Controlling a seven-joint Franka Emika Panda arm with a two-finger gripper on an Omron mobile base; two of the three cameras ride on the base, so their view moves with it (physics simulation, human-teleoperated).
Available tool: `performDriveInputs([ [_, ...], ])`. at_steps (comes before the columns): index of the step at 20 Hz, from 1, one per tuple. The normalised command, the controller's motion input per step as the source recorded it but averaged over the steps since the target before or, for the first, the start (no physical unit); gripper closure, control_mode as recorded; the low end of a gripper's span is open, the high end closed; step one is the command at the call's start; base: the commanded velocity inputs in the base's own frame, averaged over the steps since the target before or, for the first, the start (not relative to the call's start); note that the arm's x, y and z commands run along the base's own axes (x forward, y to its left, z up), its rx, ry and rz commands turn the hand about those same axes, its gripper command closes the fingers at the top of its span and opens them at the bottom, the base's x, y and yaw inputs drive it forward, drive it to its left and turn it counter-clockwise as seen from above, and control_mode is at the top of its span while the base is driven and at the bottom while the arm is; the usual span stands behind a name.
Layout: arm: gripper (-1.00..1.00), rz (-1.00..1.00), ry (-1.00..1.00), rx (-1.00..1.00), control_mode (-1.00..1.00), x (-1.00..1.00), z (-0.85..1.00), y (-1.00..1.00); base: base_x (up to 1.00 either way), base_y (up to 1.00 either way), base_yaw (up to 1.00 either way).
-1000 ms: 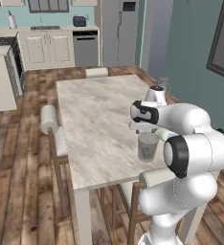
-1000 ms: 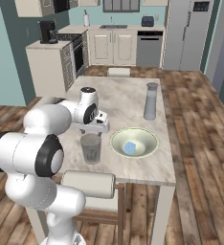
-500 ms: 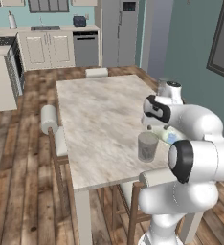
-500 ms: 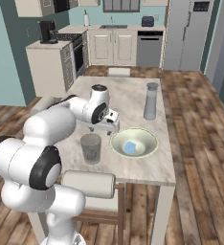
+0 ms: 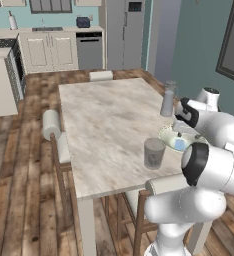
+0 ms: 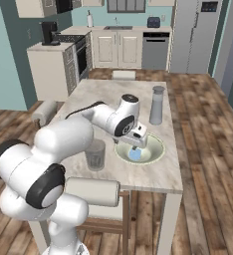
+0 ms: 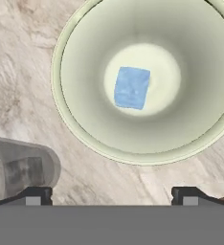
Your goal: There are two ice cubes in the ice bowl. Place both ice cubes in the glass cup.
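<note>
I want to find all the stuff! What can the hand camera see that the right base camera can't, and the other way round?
Only the hand view looks straight down into the ice bowl, showing the blue ice cube as a clear square lying at the middle of its floor. Only the right base view takes in the open gripper above the bowl, the tall grey bottle and the kitchen behind. Both show the bowl, the blue cube, the glass cup and the marble table.

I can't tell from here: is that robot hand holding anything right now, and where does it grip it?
Nothing is held. The tool hangs open above the ice bowl, where the pale blue ice cube lies untouched.
</note>
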Motion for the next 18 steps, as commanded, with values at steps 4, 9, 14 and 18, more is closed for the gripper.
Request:
performDriveInputs([
  [4, -1.0, 0.0, -0.01, 0.0, -1.0, 0.06, 0.0, -0.19, 0.0, 0.0, 0.0],
  [9, -1.0, 0.0, 0.0, 0.0, -1.0, 0.27, -0.03, -0.24, 0.0, 0.0, 0.0],
  [14, -1.0, 0.0, -0.01, 0.0, -1.0, 0.27, -0.07, -0.33, 0.0, 0.0, 0.0],
  [18, -1.0, 0.0, 0.0, 0.0, -1.0, 0.09, -0.07, -0.14, 0.0, 0.0, 0.0],
])
